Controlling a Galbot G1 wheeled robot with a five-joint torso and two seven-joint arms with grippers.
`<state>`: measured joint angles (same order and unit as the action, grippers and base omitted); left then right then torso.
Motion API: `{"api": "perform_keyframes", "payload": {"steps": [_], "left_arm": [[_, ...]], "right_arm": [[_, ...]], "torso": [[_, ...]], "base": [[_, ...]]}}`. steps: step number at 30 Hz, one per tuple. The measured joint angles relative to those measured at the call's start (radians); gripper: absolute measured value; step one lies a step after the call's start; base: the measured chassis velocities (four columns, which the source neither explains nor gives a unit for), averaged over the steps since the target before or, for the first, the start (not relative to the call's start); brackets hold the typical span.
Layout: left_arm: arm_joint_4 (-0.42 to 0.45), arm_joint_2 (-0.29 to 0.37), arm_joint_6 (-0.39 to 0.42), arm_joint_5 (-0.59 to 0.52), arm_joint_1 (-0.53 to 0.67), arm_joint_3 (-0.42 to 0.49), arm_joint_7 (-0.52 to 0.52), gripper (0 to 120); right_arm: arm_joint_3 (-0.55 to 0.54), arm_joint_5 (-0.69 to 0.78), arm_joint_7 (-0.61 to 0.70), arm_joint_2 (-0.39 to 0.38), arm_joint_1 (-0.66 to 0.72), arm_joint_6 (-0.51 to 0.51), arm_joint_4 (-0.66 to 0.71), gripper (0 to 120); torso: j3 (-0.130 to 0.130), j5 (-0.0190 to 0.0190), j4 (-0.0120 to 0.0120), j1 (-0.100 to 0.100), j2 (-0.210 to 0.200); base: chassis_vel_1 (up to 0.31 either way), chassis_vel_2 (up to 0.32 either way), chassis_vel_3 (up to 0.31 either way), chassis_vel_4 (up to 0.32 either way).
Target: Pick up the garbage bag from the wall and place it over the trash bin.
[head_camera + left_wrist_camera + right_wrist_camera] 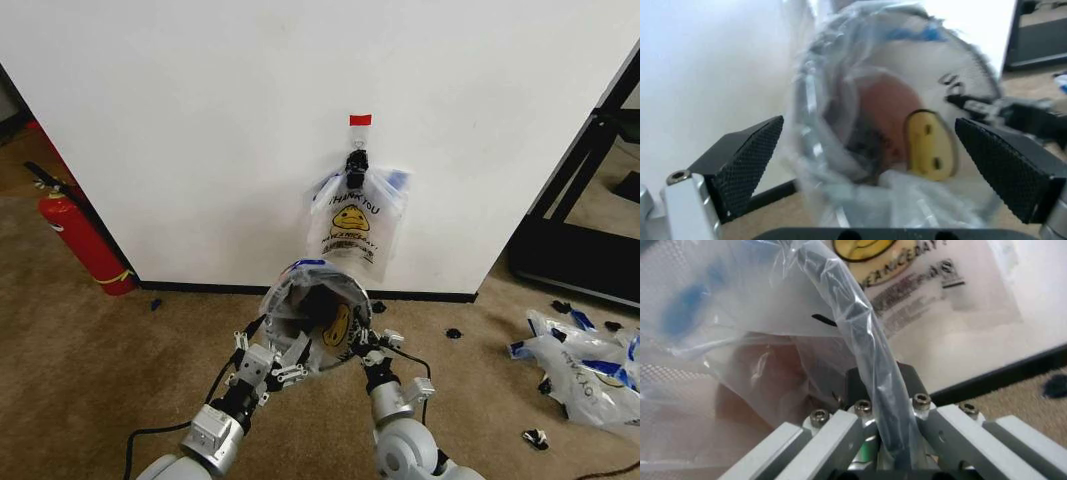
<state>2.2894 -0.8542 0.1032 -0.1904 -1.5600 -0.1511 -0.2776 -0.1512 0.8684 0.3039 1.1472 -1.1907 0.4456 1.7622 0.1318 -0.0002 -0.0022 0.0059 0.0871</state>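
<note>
The black mesh trash bin (318, 318) is tipped toward me in front of the wall (200, 120), with a garbage bag (298, 277) drawn over its mouth. My left gripper (283, 362) is open at the bin's near left side; in the left wrist view its fingers (750, 160) straddle the bag-covered bin (873, 125) without touching it. My right gripper (366, 350) is shut on the bag-wrapped rim (857, 335) at the bin's right side. More bags (355, 225) hang from a black clip (357, 160) under a red tape strip (360, 120).
A red fire extinguisher (85, 240) leans at the wall's left end. Loose bags (580, 365) lie on the carpet at the right, near a black frame (575, 235). Small black bits dot the floor by the baseboard (200, 287).
</note>
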Motion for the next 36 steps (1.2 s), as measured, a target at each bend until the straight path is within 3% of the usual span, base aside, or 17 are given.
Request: {"api": "perform_keyframes", "payload": {"steps": [6, 11, 20, 23, 25, 26, 27, 31, 36], "left_arm": [[-0.041, -0.003, -0.005, -0.049, 0.039, -0.077, -0.016, 100], [-0.099, -0.020, -0.009, -0.113, 0.053, -0.152, -0.048, 100], [-0.136, -0.045, -0.010, -0.105, 0.041, -0.131, -0.057, 100], [-0.129, -0.049, -0.012, -0.153, 0.035, -0.123, -0.036, 100], [-0.136, -0.054, -0.063, -0.213, 0.014, -0.109, 0.028, 100], [-0.165, -0.062, -0.125, -0.215, 0.001, -0.101, 0.093, 100], [-0.165, -0.062, -0.125, -0.215, 0.001, -0.101, 0.093, 100], [-0.263, -0.109, -0.284, -0.062, -0.008, -0.090, 0.213, 100], [-0.288, -0.126, -0.295, 0.007, -0.005, -0.086, 0.207, 100]], "right_arm": [[0.042, 0.164, 0.138, 0.022, -0.033, -0.115, 0.088, 0], [0.127, 0.319, 0.278, 0.078, -0.069, -0.291, 0.168, 0], [0.141, 0.337, 0.395, 0.111, -0.017, -0.386, 0.159, 0], [0.139, 0.342, 0.437, 0.111, -0.003, -0.404, 0.184, 0], [0.151, 0.376, 0.481, 0.114, 0.001, -0.418, 0.226, 0], [0.168, 0.414, 0.504, 0.120, 0.001, -0.436, 0.262, 0], [0.168, 0.414, 0.504, 0.120, 0.001, -0.436, 0.262, 0], [0.223, 0.478, 0.528, 0.145, -0.012, -0.455, 0.327, 0], [0.263, 0.501, 0.526, 0.150, -0.033, -0.454, 0.349, 0]], "torso": [[0.000, -0.0001, -0.0001, 0.000, 0.000], [0.000, 0.0001, -0.0002, 0.000, 0.000], [0.000, 0.0000, 0.0000, 0.000, 0.000], [0.000, 0.0003, 0.0000, 0.000, 0.000], [0.000, 0.0004, -0.0001, 0.000, 0.000], [0.000, 0.0004, -0.0002, 0.000, 0.000], [0.000, 0.0004, -0.0002, 0.000, 0.000], [0.000, 0.0001, 0.0001, 0.000, 0.000], [0.000, 0.0003, -0.0002, 0.000, 0.000]], "base": [[0.000, 0.000, 0.000, 0.000], [0.000, 0.000, 0.000, 0.000], [0.000, 0.000, 0.000, 0.000], [0.000, 0.000, 0.000, 0.000], [0.000, 0.000, 0.000, 0.000], [0.000, 0.000, 0.000, 0.000], [0.000, 0.000, 0.000, 0.000], [0.000, 0.000, 0.000, 0.000], [0.000, 0.000, 0.000, 0.000]]}}
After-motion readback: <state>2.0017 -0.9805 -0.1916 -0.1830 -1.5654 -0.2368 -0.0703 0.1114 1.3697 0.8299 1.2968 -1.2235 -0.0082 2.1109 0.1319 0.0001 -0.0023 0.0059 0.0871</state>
